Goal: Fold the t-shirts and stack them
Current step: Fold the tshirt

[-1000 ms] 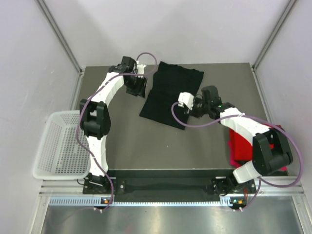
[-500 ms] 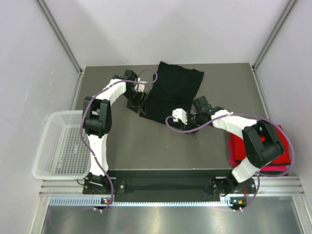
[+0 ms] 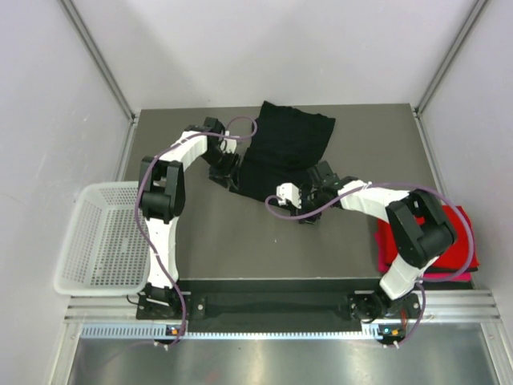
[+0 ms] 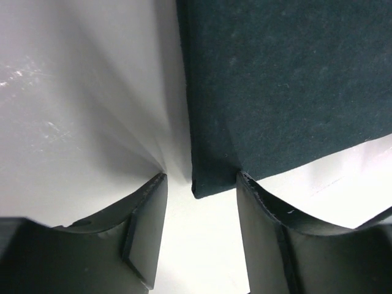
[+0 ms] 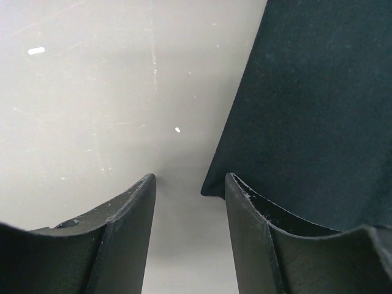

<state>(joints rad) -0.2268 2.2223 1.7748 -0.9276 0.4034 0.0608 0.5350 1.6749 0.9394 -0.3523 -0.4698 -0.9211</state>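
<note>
Lab robot cell: white panel walls point(image 3: 280, 48), aluminium framing point(image 3: 98, 60).

**Your two arms, as built**

Your left arm point(image 3: 180, 152) and right arm point(image 3: 373, 197) had white link shells with black joint housings. A purple cable point(image 3: 243, 119) looped along each arm. The wrist views showed matte black, curved fingers point(image 4: 144, 214).

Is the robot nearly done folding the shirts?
Not yet. A red shirt already lies folded on the right. The left gripper and right gripper are open at the near corners of the black shirt, not gripping it yet. That shirt needs folding, then stacking.
</note>
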